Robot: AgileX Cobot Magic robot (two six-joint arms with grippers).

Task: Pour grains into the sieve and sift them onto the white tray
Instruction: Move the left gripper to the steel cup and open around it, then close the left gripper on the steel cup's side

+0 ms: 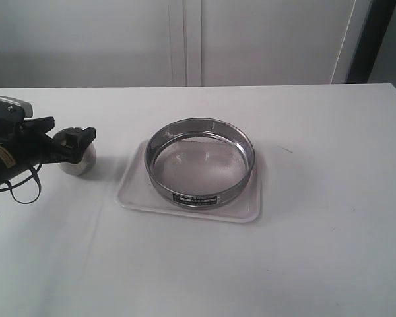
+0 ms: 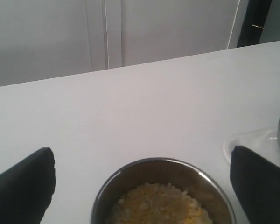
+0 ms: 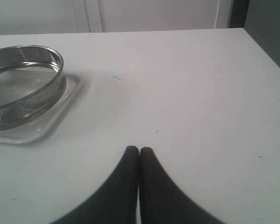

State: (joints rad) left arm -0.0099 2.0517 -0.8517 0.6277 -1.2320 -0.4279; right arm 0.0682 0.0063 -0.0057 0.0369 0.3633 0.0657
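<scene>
Left gripper [image 2: 142, 184] stood open astride the steel cup [image 2: 161, 167] of grains [image 2: 158, 205].
Sieve [image 1: 198, 193] on white tray [image 1: 251, 211] lay mid-frame in the exterior view, right of the cup; right gripper [image 3: 139, 151] was closed.

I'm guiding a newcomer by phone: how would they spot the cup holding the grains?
On the white table, look left of the white tray carrying the sieve. There a small steel cup stands between the open jaws of the left gripper. It is far smaller than the sieve and alone holds yellowish grains.
</scene>
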